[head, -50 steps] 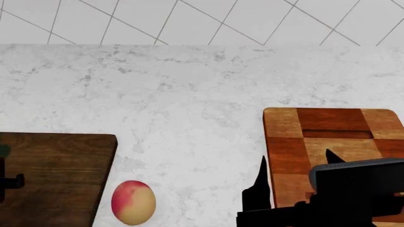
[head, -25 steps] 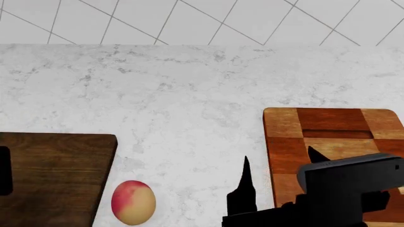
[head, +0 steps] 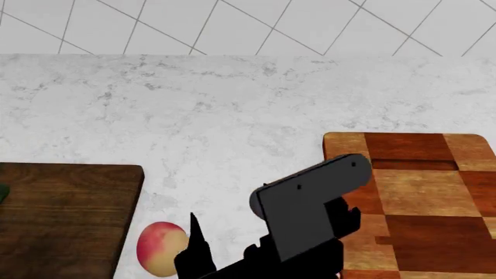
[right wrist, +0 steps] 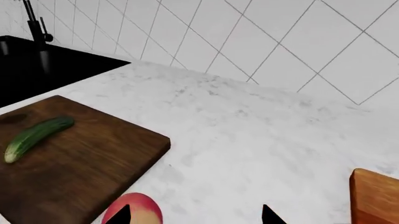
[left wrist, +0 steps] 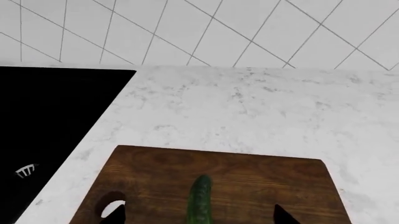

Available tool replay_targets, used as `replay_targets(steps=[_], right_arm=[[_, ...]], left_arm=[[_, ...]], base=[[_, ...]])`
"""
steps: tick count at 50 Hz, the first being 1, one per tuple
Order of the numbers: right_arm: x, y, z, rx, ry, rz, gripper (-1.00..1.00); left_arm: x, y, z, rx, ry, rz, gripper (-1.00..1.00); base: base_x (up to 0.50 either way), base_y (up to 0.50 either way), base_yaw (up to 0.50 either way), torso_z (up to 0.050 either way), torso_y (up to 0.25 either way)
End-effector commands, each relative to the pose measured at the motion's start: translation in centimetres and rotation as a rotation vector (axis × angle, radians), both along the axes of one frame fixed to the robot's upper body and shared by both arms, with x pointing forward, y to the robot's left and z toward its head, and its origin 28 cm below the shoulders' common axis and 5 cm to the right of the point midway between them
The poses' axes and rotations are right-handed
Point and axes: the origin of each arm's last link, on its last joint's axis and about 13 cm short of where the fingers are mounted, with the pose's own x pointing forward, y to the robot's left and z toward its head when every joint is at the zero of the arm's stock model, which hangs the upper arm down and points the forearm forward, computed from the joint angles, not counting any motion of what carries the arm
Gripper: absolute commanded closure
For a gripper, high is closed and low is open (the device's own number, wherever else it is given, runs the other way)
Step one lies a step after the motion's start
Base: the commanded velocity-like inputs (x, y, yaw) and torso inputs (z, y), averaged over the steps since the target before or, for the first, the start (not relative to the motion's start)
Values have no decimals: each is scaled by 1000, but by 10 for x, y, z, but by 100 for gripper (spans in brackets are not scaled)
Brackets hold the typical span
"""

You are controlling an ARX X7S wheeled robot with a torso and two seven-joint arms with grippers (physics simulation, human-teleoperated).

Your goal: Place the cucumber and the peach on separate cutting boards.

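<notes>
The cucumber (left wrist: 201, 200) lies flat on the dark walnut cutting board (left wrist: 156, 172), also seen in the right wrist view (right wrist: 37, 136). My left gripper (left wrist: 198, 217) is open and empty, its tips wide apart on either side of the cucumber and clear of it. The peach (head: 159, 247) rests on the counter just right of the walnut board (head: 69, 221). My right gripper (right wrist: 196, 215) is open and empty, with one fingertip (head: 194, 238) over the peach's right side (right wrist: 134, 212). The checkered cutting board (head: 434, 197) lies at the right, bare.
A black sink (right wrist: 37, 65) with a faucet (right wrist: 34, 23) lies beyond the walnut board's far end. A white tiled wall (head: 248, 23) runs behind the marble counter (head: 232, 116). My right arm's black body (head: 310, 209) covers the counter between the boards.
My right arm has swung left from over the checkered board to the peach. My left gripper has drawn back out of the head view, and the cucumber stays on the walnut board.
</notes>
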Motion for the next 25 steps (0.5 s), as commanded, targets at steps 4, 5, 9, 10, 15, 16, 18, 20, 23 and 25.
replay_targets(steps=[4,5,9,10,15,16,18,20,23,25], right_arm=[[12,26,-3,-30,118,87,-100],[12,27,-3,-28,124,95,-100],[12,32,-7,-38,140,129,-100],[11,33,-8,-44,144,140,-100],[20,39,-12,-75,155,171,-100],[23,39,-13,-79,156,171,-100],[28,41,-16,-84,165,174,-100],[32,43,-18,-88,171,179,-100],[37,46,-23,-110,157,179,-100],[41,46,-25,-113,162,177,-100]], left_arm=[[-2,-1,-1,-53,-34,-31,-100],[-2,-1,-1,-51,-29,-32,-100],[0,-1,-2,-56,-19,-34,-100],[0,-1,-2,-56,-19,-34,-100],[-1,-3,-2,-52,-13,-45,-100],[-1,-2,-2,-50,-14,-44,-100],[-2,-2,-1,-50,-15,-43,-100],[-2,-1,-2,-50,-15,-43,-100],[-3,-1,-1,-51,-16,-44,-100],[-3,0,-1,-50,-16,-46,-100]], base=[[0,0,0,0,0],[0,0,0,0,0],[0,0,-1,0,0],[0,0,0,0,0],[0,0,0,0,0],[0,0,0,0,0],[0,0,0,0,0],[0,0,0,0,0],[0,0,0,0,0],[0,0,0,0,0]])
